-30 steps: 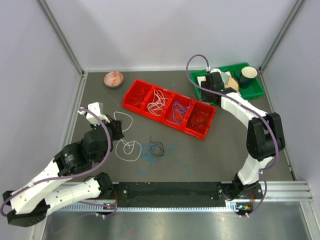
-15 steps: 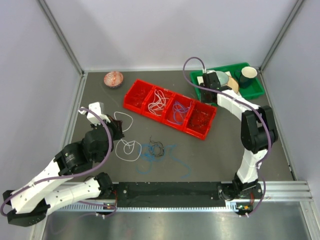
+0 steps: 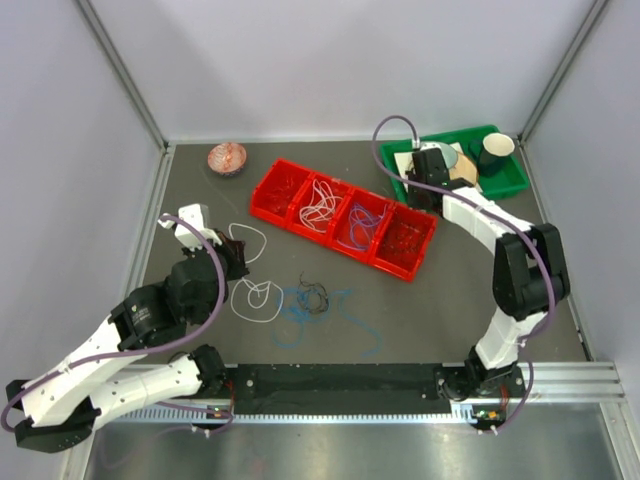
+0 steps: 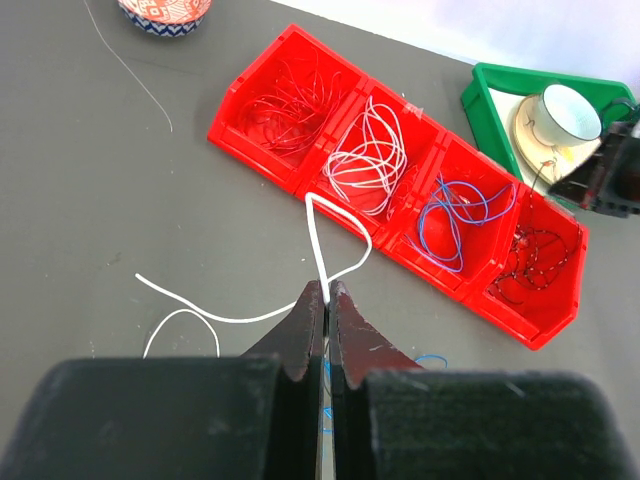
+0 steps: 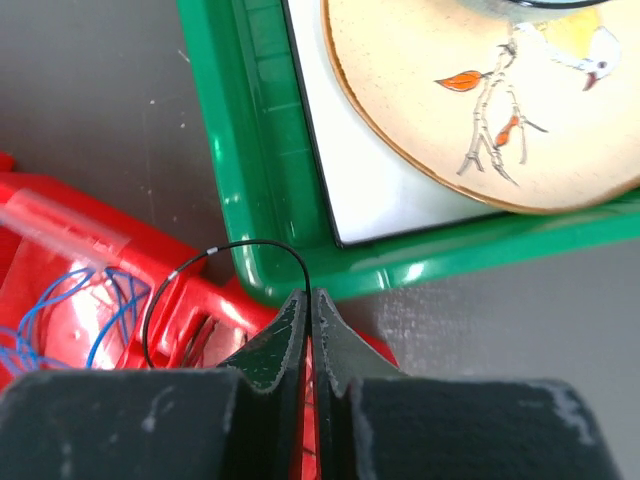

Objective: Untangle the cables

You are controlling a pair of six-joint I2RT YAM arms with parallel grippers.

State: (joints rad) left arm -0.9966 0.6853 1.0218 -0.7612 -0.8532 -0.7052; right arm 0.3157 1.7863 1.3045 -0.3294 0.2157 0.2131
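Note:
A red tray (image 3: pixel 256 192) with four compartments holds sorted red, white, blue and black cables. A tangle of blue cables (image 3: pixel 322 316) and a black cable (image 3: pixel 313 293) lies on the table in front of it, with white loops (image 3: pixel 256 302) to its left. My left gripper (image 3: pixel 232 258) is shut on a white cable (image 4: pixel 338 235) that loops towards the tray (image 4: pixel 228 112); its tips (image 4: pixel 327 290) show in the left wrist view. My right gripper (image 3: pixel 426 195) is shut on a thin black cable (image 5: pixel 215 252) over the tray's right end, tips (image 5: pixel 308 297) beside the green tray.
A green tray (image 3: pixel 515 182) at the back right holds a dark cup (image 3: pixel 495 152) and a painted plate (image 5: pixel 480 100); its rim (image 5: pixel 260 150) is right in front of my right gripper. A patterned bowl (image 3: pixel 227 158) stands at the back left.
My right wrist swung slightly left and then back to the right over the red tray's right end, and has just closed on the black cable. My left arm has not moved.

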